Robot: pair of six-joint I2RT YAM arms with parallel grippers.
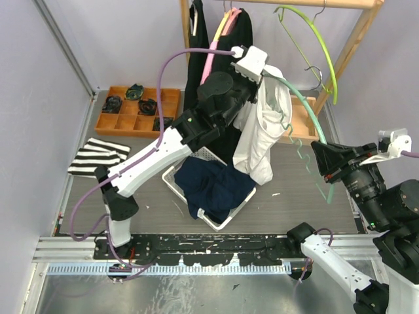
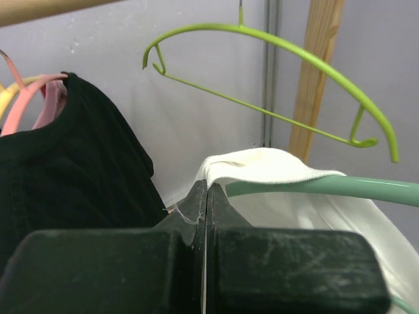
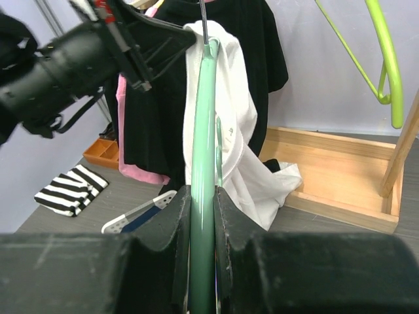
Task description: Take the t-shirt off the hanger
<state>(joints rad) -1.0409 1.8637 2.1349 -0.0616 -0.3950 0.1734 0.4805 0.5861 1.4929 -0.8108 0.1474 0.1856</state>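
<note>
A white t-shirt (image 1: 262,131) hangs half off a teal hanger (image 1: 306,106). It is still draped over the hanger's left end. My left gripper (image 1: 265,77) is shut on the shirt's hemmed edge, up near the rail. In the left wrist view the gripper (image 2: 207,190) pinches the white fabric (image 2: 262,163) just beside the teal hanger arm (image 2: 340,186). My right gripper (image 1: 322,160) is shut on the hanger's right arm. In the right wrist view the gripper (image 3: 202,196) clamps the teal bar (image 3: 204,118), with the t-shirt (image 3: 239,131) hanging beyond it.
A black shirt (image 1: 243,33) on a pink hanger and an empty lime hanger (image 1: 329,55) hang on the wooden rack (image 1: 357,42). Below stand a white basket (image 1: 171,180) holding a navy garment (image 1: 216,186), a striped cloth (image 1: 98,157), an orange compartment tray (image 1: 111,123) and a wooden tray (image 1: 304,124).
</note>
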